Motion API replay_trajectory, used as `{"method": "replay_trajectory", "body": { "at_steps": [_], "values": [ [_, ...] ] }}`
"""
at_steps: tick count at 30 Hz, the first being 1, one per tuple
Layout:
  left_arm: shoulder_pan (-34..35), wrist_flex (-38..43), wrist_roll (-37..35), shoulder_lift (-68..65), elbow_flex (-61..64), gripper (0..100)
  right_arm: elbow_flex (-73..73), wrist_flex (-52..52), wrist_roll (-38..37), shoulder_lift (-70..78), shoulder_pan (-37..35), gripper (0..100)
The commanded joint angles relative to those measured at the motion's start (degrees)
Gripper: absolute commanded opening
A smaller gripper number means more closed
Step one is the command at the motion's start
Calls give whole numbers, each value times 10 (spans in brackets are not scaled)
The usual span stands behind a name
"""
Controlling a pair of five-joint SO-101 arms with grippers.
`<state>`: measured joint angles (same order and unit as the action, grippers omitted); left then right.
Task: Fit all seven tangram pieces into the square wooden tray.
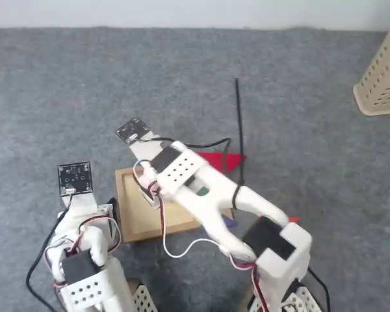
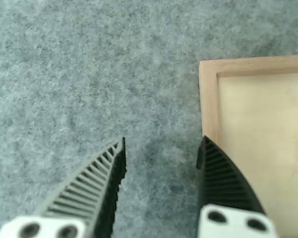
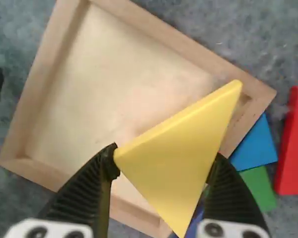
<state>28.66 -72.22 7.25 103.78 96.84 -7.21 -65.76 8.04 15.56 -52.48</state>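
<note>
My right gripper [image 3: 161,163] is shut on a yellow triangle [image 3: 181,163] and holds it tilted above the square wooden tray [image 3: 44,82], over the corner nearest the loose pieces. The tray's floor is bare wood. Just outside that corner lie a blue piece [image 3: 256,146], a green piece [image 3: 260,186] and a red piece [image 3: 290,144]. In the high view the right arm [image 1: 208,195] reaches over the tray [image 1: 133,221], with the red piece [image 1: 222,160] beyond it. My left gripper [image 2: 161,153] stands open and holds nothing, low over the carpet beside the tray's outer edge [image 2: 207,99].
Grey carpet covers the whole floor. A black cable [image 1: 238,123] runs straight back past the red piece. A cream slotted basket [image 1: 383,71] stands at the far right. A purple sliver [image 1: 229,222] and a small red bit [image 1: 292,220] show beside the right arm.
</note>
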Motion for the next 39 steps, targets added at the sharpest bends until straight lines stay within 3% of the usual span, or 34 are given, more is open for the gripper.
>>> {"method": "replay_trajectory", "body": {
  "at_steps": [1, 8, 15, 24, 32, 39],
  "values": [
    [-1, -2, -5, 6, -3, 225, 51, 7, 37, -1, -6, 130],
    [-1, -2, -5, 6, -3, 225, 55, 29, 114, 7, -15, 133],
    [-1, -2, -5, 6, -3, 225, 53, 38, 114, 9, -20, 292],
    [-1, -2, -5, 6, -3, 225, 35, 41, 114, 7, -2, 299],
    [-1, -2, -5, 6, -3, 225, -14, 42, 113, -88, 89, 110],
    [-1, -2, -5, 6, -3, 225, -260, 223, 43, -271, 109, 94]
  ]
}}
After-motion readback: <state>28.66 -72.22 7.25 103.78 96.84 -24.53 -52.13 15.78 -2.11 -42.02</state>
